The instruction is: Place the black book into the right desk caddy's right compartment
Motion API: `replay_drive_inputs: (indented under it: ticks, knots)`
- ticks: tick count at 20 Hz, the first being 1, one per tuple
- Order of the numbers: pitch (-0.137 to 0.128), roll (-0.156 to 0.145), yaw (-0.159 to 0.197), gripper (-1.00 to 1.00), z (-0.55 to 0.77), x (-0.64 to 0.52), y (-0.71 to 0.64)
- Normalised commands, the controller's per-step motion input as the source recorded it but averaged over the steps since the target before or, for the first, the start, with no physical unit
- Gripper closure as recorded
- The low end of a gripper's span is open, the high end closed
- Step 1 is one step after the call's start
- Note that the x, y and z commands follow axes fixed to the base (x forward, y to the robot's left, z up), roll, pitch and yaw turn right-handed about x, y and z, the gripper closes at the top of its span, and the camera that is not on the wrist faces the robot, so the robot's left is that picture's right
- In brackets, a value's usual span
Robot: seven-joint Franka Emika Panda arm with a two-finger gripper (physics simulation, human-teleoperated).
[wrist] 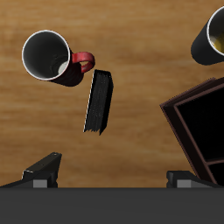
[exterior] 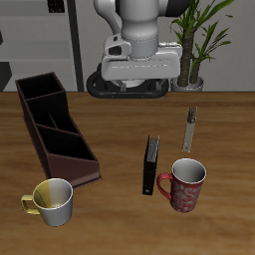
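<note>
The black book (exterior: 150, 164) lies on the wooden table, close beside the red mug (exterior: 186, 186). It also shows in the wrist view (wrist: 99, 101), near that mug's handle. The right desk caddy (exterior: 72, 165) is a long maroon-brown divided box; its compartments look empty. One corner of it shows in the wrist view (wrist: 180, 111). My gripper (exterior: 134, 88) hangs high above the table, farther back than the book. In the wrist view my gripper (wrist: 114, 173) has its two fingers (wrist: 44, 168) wide apart with nothing between them.
A white mug with a yellow inside (exterior: 55, 201) stands near the table's front edge, just before the caddy, and shows in the wrist view (wrist: 210, 39). A slim grey book (exterior: 189, 127) lies behind the red mug. A potted plant (exterior: 199, 40) stands at the back.
</note>
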Motion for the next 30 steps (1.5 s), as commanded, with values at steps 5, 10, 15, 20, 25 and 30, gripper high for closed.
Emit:
replay_drive_inputs:
  ticks: [5, 10, 15, 20, 25, 30]
  knots:
    - [-0.008, -0.056, -0.017, -1.0, -0.17, 0.27, 0.02]
    - [0.002, -0.029, -0.035, -1.0, -0.32, 0.22, 0.07]
    - [0.028, 0.009, 0.008, -1.0, -0.35, 0.15, 0.09]
    - [0.032, 0.013, -0.006, -1.0, -0.37, 0.07, 0.1]
    - [0.026, 0.046, 0.004, -1.0, -0.34, 0.04, 0.1]
    - [0.032, 0.024, -0.022, -1.0, -0.32, 0.07, 0.0]
